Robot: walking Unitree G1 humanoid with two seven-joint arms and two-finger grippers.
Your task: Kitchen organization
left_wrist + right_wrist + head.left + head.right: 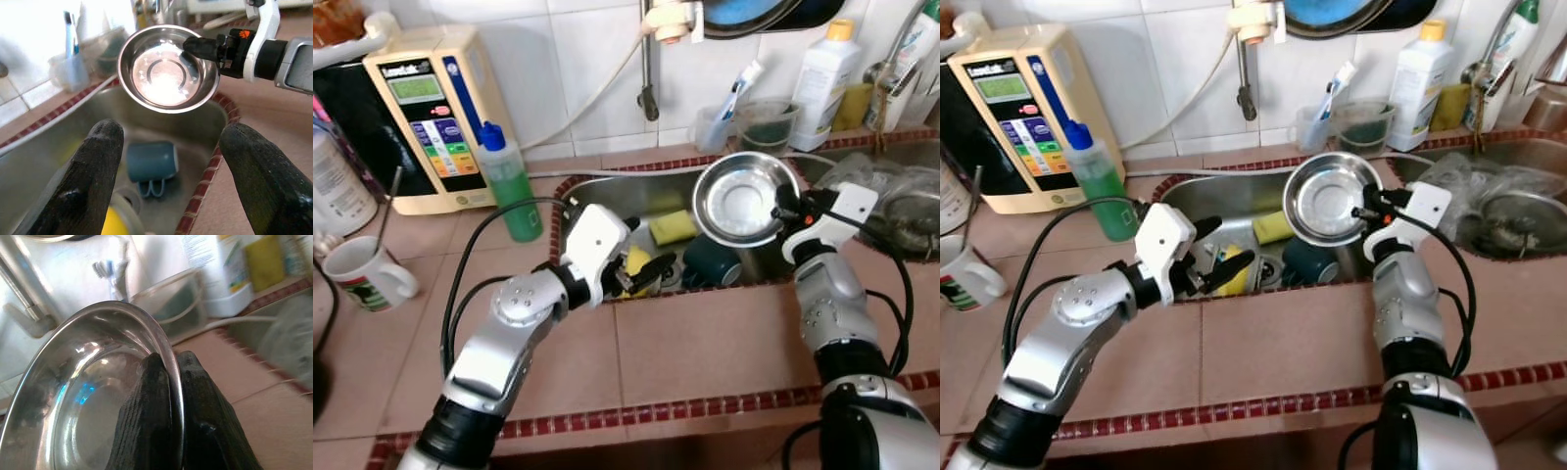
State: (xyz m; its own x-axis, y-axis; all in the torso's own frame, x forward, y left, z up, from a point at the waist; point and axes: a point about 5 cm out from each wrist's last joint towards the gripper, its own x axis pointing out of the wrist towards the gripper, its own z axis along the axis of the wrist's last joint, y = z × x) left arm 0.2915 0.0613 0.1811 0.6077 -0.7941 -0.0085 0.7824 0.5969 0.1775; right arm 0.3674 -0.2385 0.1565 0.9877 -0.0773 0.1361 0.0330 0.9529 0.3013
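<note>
Up over the sink (607,191), right claw (781,210) pinches the rim of a steel bowl (742,199), one finger inside, one outside. Bowl held tilted, mouth facing the robot, above the sink's right end. Below it in the basin: a dark teal mug (710,260) on its side, a yellow sponge (673,227) just left of it.

Left claw (646,274) hangs over the sink's near edge, fingers spread, nothing between them; something yellow (634,262) in the basin just beside it.

Counter (705,343) is pinkish tile with a red border. Left of the sink a green bottle (509,186) with blue cap, then a beige appliance (431,117) against the wall, a white mug (367,274) nearer the edge. Behind the sink: a clear tub (766,124), a toothbrush (741,86) in a cup, a white bottle (822,83).
</note>
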